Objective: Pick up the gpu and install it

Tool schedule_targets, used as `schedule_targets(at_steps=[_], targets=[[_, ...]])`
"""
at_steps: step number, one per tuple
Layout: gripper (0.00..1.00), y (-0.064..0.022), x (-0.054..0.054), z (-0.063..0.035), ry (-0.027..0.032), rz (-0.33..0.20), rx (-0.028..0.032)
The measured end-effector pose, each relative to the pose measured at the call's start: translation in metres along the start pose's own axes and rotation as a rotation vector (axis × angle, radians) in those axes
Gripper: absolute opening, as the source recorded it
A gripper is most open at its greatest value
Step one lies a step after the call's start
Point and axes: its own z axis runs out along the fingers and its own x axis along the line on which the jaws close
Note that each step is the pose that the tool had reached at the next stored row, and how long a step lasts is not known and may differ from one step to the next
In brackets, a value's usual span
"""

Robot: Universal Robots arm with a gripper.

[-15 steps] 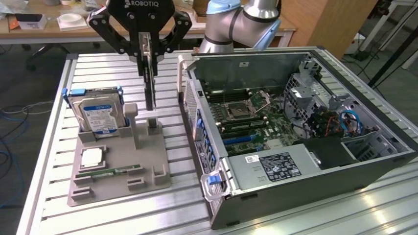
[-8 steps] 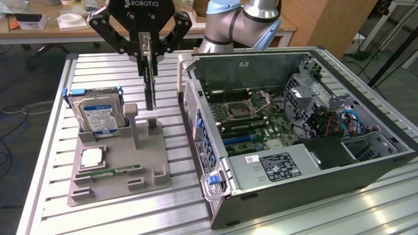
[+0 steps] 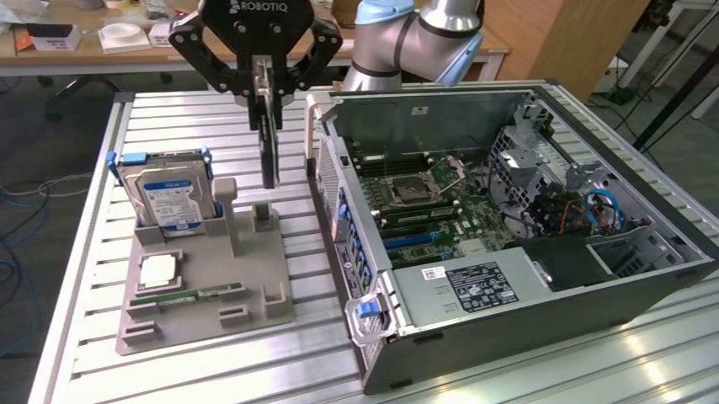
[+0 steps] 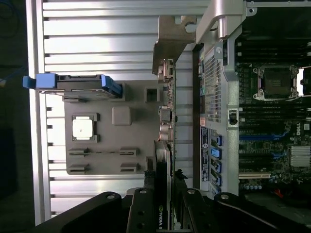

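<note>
My gripper [image 3: 268, 91] is shut on the gpu [image 3: 269, 156], a thin card seen edge-on that hangs upright from the fingers above the grey holder tray [image 3: 202, 316]. Its lower end is clear of the tray's upright posts, just beside the open computer case [image 3: 506, 219]. In the wrist view the gpu [image 4: 164, 145] runs away from my gripper [image 4: 163, 199], with its silver end bracket [image 4: 172, 34] at the far end, over the gap between the holder tray [image 4: 138, 128] and the case wall [image 4: 214, 97].
On the tray stand a hard drive [image 3: 174, 198] in a blue frame, a processor chip [image 3: 157, 269] and a green memory stick [image 3: 185, 296]. The case lies open with the motherboard [image 3: 433, 202] and its blue slots [image 3: 422, 238] exposed. The slatted metal table [image 3: 225, 370] carries both.
</note>
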Motion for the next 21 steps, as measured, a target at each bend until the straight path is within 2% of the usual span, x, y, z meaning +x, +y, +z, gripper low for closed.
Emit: schedule_targets(at_steps=[21], targets=[[0.26,0.0014,-0.028,0.0004,0.0000,0.000,0.0001]])
